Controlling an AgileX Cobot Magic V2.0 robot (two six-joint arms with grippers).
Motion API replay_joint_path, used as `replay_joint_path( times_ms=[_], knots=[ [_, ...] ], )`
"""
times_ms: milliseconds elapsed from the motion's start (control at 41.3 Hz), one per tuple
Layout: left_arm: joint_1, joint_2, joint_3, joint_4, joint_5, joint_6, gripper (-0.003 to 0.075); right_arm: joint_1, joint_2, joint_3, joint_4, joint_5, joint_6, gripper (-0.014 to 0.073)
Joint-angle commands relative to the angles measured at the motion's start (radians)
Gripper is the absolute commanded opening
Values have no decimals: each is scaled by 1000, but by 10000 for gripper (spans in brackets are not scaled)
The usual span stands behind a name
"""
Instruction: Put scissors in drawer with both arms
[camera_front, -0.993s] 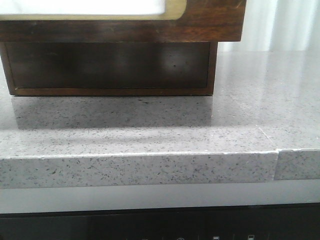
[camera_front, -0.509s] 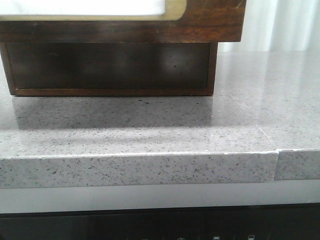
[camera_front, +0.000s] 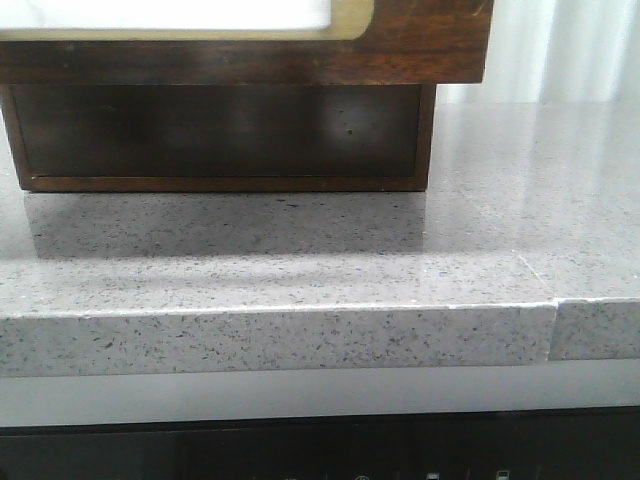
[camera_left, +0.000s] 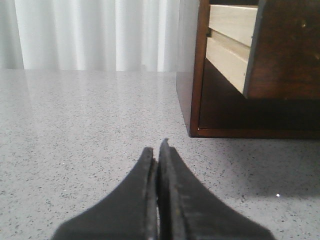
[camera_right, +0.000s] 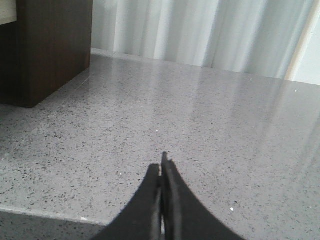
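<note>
The drawer has a dark brown scuffed front with a white, gold-rimmed panel, at the top of the front view. It stands pulled out over the cabinet. In the left wrist view its pale wooden side and dark front show. The scissors are not in view in any frame. My left gripper is shut and empty, low over the counter, short of the cabinet's corner. My right gripper is shut and empty near the counter's front edge. Neither gripper shows in the front view.
The dark wooden cabinet stands on the grey speckled stone counter, with its side also in the right wrist view. The counter's front edge has a seam at the right. White curtains hang behind.
</note>
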Motion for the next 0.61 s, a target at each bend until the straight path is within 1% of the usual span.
replay_joint_path(
  times_ms=[0, 242, 291, 412, 581],
  knots=[
    [0, -19, 25, -6, -85, -8, -20, -5, -17, 0, -2, -85, -5, -69],
    [0, -19, 25, -6, -85, -8, -20, -5, -17, 0, -3, -88, 8, -69],
    [0, -19, 25, -6, -85, -8, -20, -5, -18, 0, -21, -102, 49, -69],
    [0, -19, 25, -6, -85, -8, -20, -5, -18, 0, -123, -125, 193, -69],
    [0, -19, 25, -6, -85, -8, -20, -5, -18, 0, -129, -129, 228, -69]
  ],
)
